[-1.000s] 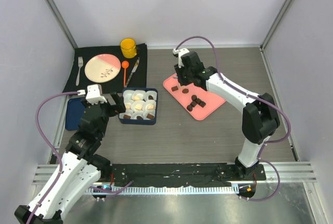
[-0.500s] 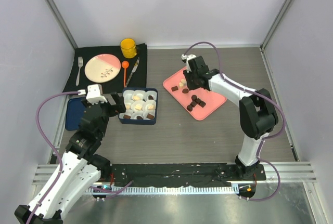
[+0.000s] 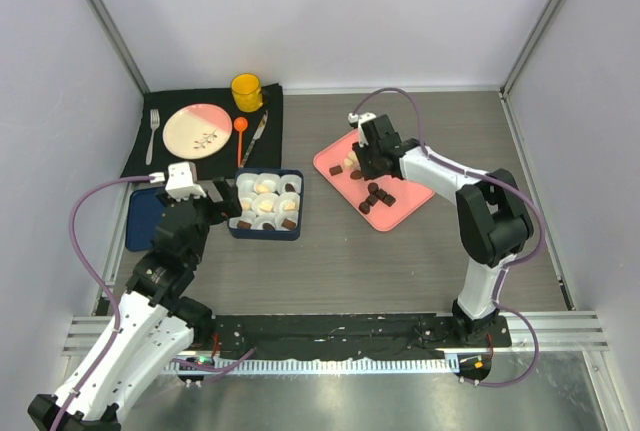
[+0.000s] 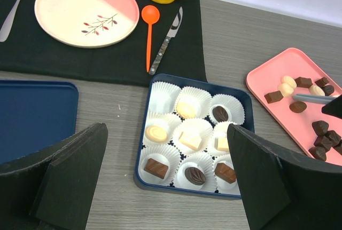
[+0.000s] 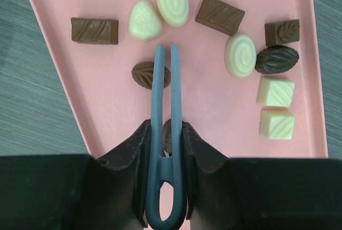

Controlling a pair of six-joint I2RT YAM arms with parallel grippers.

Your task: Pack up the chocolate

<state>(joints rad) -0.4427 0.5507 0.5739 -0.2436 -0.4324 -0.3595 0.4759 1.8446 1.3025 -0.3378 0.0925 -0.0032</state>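
While the right claw (image 5: 165, 136) grips blue tongs (image 5: 159, 80) half-hiding a chocolate (image 5: 141, 75), the left claw (image 4: 166, 155) gapes.

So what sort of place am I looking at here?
Probably a robot test cell staged for packing: plain white panels enclose the table, two arms are bolted to its edge, and chocolates sit on a pink tray beside a box.

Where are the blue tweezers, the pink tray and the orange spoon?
blue tweezers (image 5: 156, 102): right wrist view, on the left prong.
pink tray (image 5: 214, 118): right wrist view, bare floor.
orange spoon (image 4: 149, 40): left wrist view, mid-handle.
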